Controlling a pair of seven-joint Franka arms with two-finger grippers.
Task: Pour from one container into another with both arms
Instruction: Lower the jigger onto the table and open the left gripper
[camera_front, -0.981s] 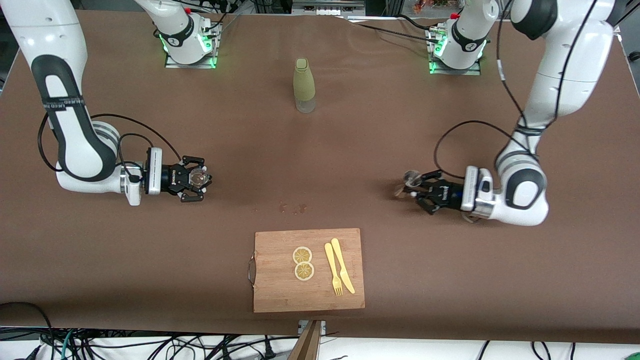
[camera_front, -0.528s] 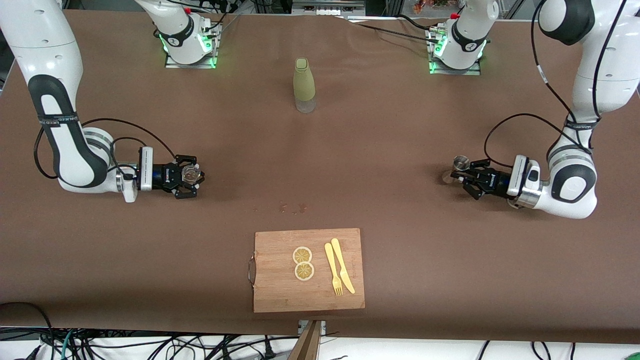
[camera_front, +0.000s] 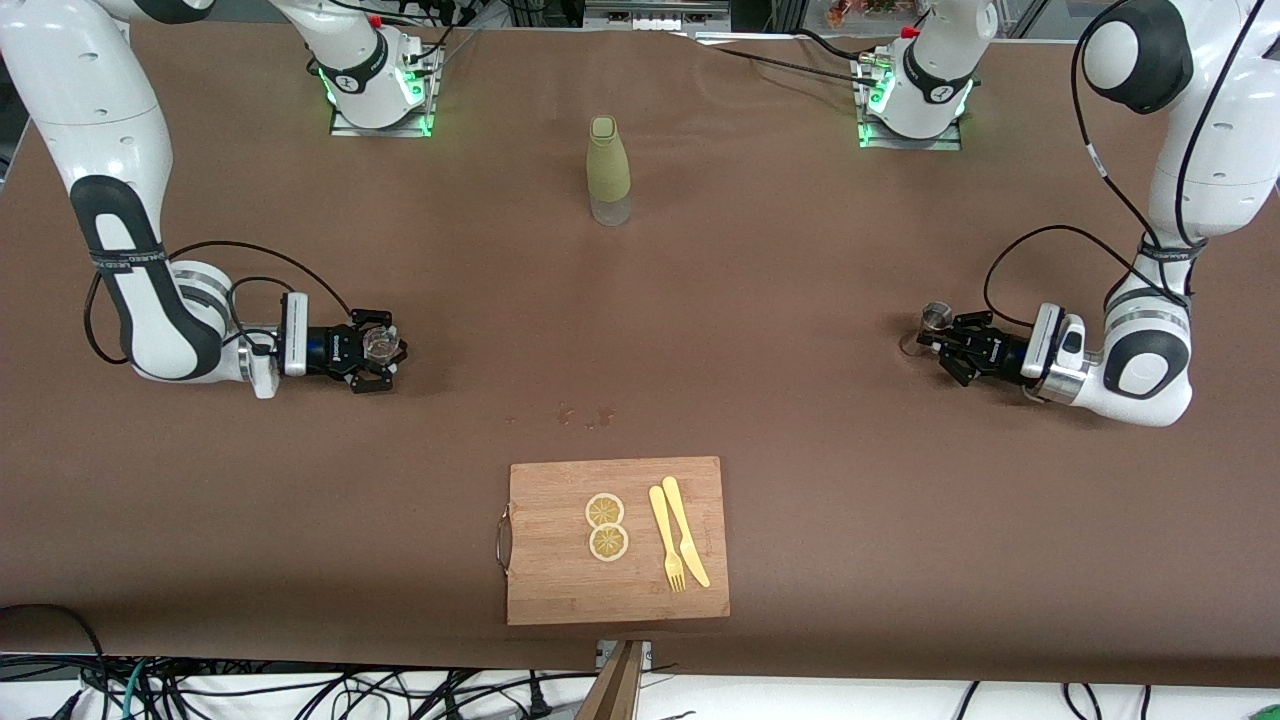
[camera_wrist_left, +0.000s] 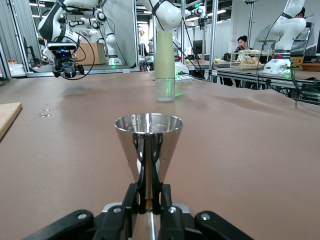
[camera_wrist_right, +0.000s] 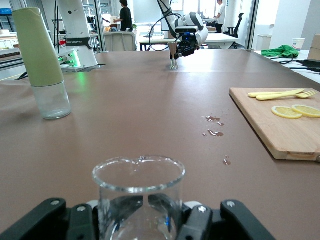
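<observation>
Jigger (camera_front: 935, 318) sits upright in the left hand (camera_front: 948, 345), pinched at its narrow waist, low over the worktop (camera_front: 760, 300) toward the left arm's end; glass cup (camera_front: 380, 344) is clamped in the right hand (camera_front: 377, 352), low toward the right arm's end. The two vessels are well apart, with a few spilled drops (camera_front: 585, 415) on the brown surface between them, so the pour looks either not started or already over; I cannot tell which. To do the step well if it is over: lower the jigger upright onto the worktop on its own side, let it go and back off, and set the cup down upright on its own side too. Both forearms lie nearly horizontal, elbows bent, hands pointing inward at each other. A green bottle (camera_front: 607, 170) stands nearer the bases; a cutting board (camera_front: 560, 570) with lemon slices (camera_front: 606, 526), fork (camera_front: 666, 540) and knife (camera_front: 686, 530) lies nearer the camera.
</observation>
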